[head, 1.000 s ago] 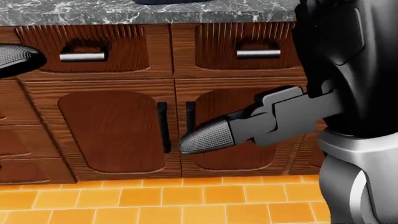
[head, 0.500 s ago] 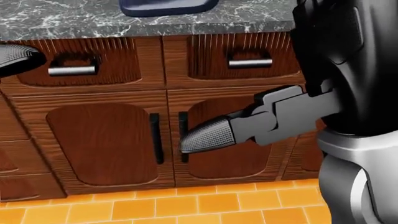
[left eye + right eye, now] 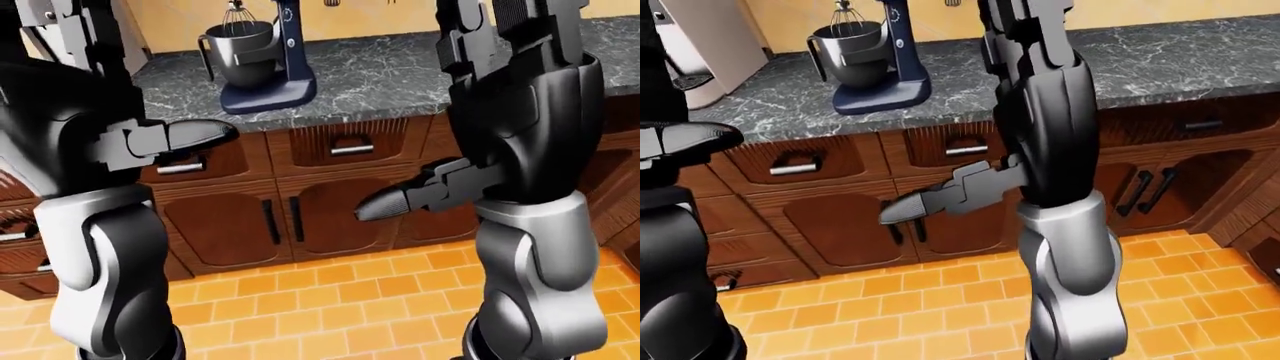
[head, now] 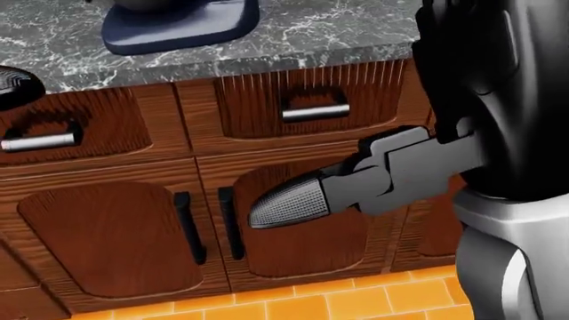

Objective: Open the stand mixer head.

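Note:
The dark blue stand mixer stands on the marble counter in the upper left of the left-eye view. Its steel bowl sits under a whisk; the mixer head is cut off by the view's top edge. The head view shows only the mixer's base. Both hands hang low, well below and short of the mixer. My left hand points right, fingers straight, nothing in it. My right hand points left before the cabinet doors, also holding nothing.
Wooden drawers with steel handles and cabinet doors with black handles run under the counter. Orange tiles cover the floor. A pale appliance stands at the counter's left end. More cabinets continue to the right.
The whole head view has shifted: cabinets and counter slid down and left, and the mixer's base has come into the top of the picture. The camera moved; both hands keep their pose.

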Controlling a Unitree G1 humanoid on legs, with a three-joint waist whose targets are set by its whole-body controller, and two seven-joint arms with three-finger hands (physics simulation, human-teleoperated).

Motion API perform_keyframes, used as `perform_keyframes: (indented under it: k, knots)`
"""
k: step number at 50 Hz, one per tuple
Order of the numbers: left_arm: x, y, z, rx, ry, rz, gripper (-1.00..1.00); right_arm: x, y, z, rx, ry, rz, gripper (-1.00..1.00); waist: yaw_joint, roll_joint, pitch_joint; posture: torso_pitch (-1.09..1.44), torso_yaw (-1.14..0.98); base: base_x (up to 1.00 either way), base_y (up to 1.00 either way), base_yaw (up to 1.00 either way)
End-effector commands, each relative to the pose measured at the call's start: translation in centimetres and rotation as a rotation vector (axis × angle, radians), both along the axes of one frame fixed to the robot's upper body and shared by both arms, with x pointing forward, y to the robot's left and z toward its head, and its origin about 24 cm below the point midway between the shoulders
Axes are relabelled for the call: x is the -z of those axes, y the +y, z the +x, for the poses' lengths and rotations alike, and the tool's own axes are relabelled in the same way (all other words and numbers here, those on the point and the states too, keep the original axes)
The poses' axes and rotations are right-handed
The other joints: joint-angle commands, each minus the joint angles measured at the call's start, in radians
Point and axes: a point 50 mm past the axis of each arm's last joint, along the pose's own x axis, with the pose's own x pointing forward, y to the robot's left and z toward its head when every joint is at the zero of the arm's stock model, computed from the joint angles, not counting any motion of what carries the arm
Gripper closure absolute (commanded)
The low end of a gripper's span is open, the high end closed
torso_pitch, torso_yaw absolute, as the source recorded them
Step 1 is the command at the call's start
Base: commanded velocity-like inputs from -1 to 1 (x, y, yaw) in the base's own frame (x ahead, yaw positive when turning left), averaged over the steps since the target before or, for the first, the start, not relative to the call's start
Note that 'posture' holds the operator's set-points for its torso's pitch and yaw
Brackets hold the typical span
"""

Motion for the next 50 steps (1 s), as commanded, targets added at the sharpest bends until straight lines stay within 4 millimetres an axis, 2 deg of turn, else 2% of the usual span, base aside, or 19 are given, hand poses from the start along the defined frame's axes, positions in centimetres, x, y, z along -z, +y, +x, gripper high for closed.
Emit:
perform_keyframes:
  k: [1, 3, 5, 8, 11, 12, 14, 19, 21, 23, 31, 33, 35, 37, 38, 40, 45, 47, 50]
  knots:
    - [-1.0, 0.31, -0.86, -0.014, -0.072, -0.002, -1.0, -0.77, 0.46, -0.71, -0.02, -0.061, -0.012, -1.0, 0.003, -0.003, -0.013, 0.0, 0.0, 1.0, 0.0, 0.0]
    - [-1.1, 0.36, -0.86, -0.015, -0.074, -0.003, -1.0, -0.82, 0.46, -0.59, -0.004, -0.06, -0.013, -1.0, 0.004, 0.012, -0.019, 0.0, 0.0, 0.52, 0.0, 0.0]
    - [-1.0, 0.36, -0.81, -0.015, -0.074, -0.003, -1.0, -0.84, 0.47, -0.6, -0.004, -0.062, -0.014, -1.0, -0.011, 0.01, -0.078, 0.0, 0.0, 0.0, 0.0, 0.0]
    - [-1.0, 0.32, -0.79, -0.013, -0.073, -0.006, -1.0, -0.86, 0.49, -0.63, -0.008, -0.063, -0.012, -1.0, -0.018, 0.04, -0.086, 0.0, 0.0, 0.0, 0.0, 0.0]
    - [-0.97, 0.41, -0.77, -0.016, -0.072, -0.005, -1.0, -0.86, 0.5, -0.65, -0.016, -0.059, -0.005, -1.0, -0.016, 0.029, -0.079, 0.0, 0.0, 0.0, 0.0, 0.0]
    - [-0.93, 0.43, -0.76, -0.018, -0.072, -0.003, -1.0, -0.83, 0.52, -0.68, -0.018, -0.059, -0.007, -1.0, -0.008, 0.047, -0.102, 0.0, 0.0, 0.27, 0.0, 0.0]
    - [-0.96, 0.58, -0.7, -0.022, -0.072, -0.006, -1.0, -0.8, 0.66, -0.68, -0.026, -0.063, -0.02, -1.0, 0.005, 0.036, -0.013, 0.0, 0.0, 1.0, 0.0, 0.0]
    - [-0.89, 0.65, -0.68, -0.024, -0.07, -0.006, -1.0, -0.81, 0.65, -0.5, -0.009, -0.058, -0.021, -1.0, 0.002, 0.042, -0.086, 0.0, 0.0, 0.47, 0.0, 0.0]
    - [-0.8, 0.63, -0.68, -0.024, -0.068, -0.006, -1.0, -0.74, 0.65, -0.52, -0.009, -0.057, -0.02, -1.0, 0.011, 0.02, -0.068, 0.0, 0.0, 0.0, 0.0, 0.0]
    - [-0.9, 0.65, -0.67, -0.024, -0.07, -0.006, -1.0, -0.83, 0.6, -0.57, -0.008, -0.059, -0.015, -1.0, 0.012, -0.047, -0.078, 0.0, 0.0, 0.0, 0.0, 0.0]
    - [-1.08, 0.58, -0.75, -0.024, -0.076, -0.008, -1.0, -0.89, 0.67, -0.65, -0.017, -0.061, -0.014, -1.0, 0.009, -0.026, -0.035, 0.0, 0.0, 0.0, 0.0, 0.0]
    - [-1.06, 0.57, -0.77, -0.023, -0.075, -0.008, -1.0, -0.94, 0.64, -0.73, -0.023, -0.065, -0.008, -1.0, 0.008, 0.012, -0.044, 0.0, 0.0, 0.48, 0.0, 0.0]
    - [-1.03, 0.57, -0.74, -0.022, -0.075, -0.007, -1.0, -0.94, 0.71, -0.79, -0.023, -0.071, -0.013, -1.0, 0.0, 0.052, 0.004, 0.0, 0.0, 0.89, 0.0, 0.0]
    - [-1.04, 0.66, -0.61, -0.026, -0.076, -0.004, -1.0, -0.9, 0.68, -0.62, -0.016, -0.064, -0.014, -1.0, 0.008, 0.135, -0.035, 0.0, 0.0, 0.58, 0.0, 0.0]
    - [-1.17, 0.8, -0.51, -0.03, -0.077, -0.008, -1.0, -0.91, 0.62, -0.48, -0.012, -0.064, -0.016, -1.0, 0.005, 0.112, -0.004, 0.0, 0.0, 0.05, 0.0, 0.0]
    - [-1.18, 0.78, -0.59, -0.029, -0.077, -0.006, -1.0, -1.0, 0.63, -0.47, -0.012, -0.067, -0.016, -1.0, -0.007, 0.101, -0.067, 0.0, 0.0, 0.0, 0.0, 0.0]
    - [-1.07, 0.6, -0.87, -0.021, -0.077, -0.004, -1.0, -1.0, 0.76, -0.91, -0.03, -0.071, -0.011, -1.0, 0.005, 0.028, -0.09, 0.0, 0.0, 0.08, 0.0, 0.0]
    - [-1.08, 0.59, -0.87, -0.021, -0.077, -0.005, -1.0, -1.03, 0.82, -1.12, -0.04, -0.08, -0.005, -1.0, 0.021, -0.008, -0.002, 0.0, 0.0, 0.89, 0.0, 0.0]
    - [-1.05, 0.62, -0.82, -0.021, -0.076, -0.005, -1.0, -0.94, 0.84, -0.84, -0.027, -0.066, -0.011, -1.0, 0.032, -0.028, -0.063, 0.0, 0.0, 0.45, 0.0, 0.0]
